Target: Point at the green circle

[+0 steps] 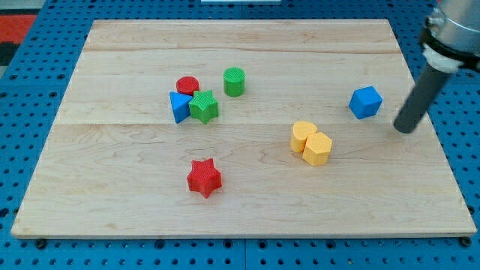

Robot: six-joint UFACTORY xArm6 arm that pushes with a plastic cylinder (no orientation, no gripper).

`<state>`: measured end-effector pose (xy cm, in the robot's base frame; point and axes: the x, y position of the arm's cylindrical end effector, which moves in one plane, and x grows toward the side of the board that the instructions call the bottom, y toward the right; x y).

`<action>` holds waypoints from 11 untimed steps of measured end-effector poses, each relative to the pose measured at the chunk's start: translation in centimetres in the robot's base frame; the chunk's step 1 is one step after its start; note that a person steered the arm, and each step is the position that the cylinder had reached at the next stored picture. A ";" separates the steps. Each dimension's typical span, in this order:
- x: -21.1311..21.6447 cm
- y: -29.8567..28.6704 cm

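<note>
Wooden board [247, 187] lies on a blue table with holes [45, 45]. The green circle [234, 81] sits far back, left of the middle, near the red circle [187, 84], blue triangle [178, 106] and green star [204, 106]. My tip [406, 129] is a bare rod end touching nothing, just right of the blue cube [365, 102], well apart from the green circle.

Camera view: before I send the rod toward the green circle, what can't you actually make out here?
- Arm above my tip: cut off by the view's top and right edges.
- Blue triangle: its right side is hidden behind the green star.
- Red circle: lower edge covered by those two.
- Two yellow blocks: touching, exact shapes unclear.

The green circle shows fully.
</note>
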<state>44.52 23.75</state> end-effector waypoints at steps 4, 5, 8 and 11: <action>-3.6 -4.2; -1.6 -6.3; -13.4 -17.8; -14.8 -27.9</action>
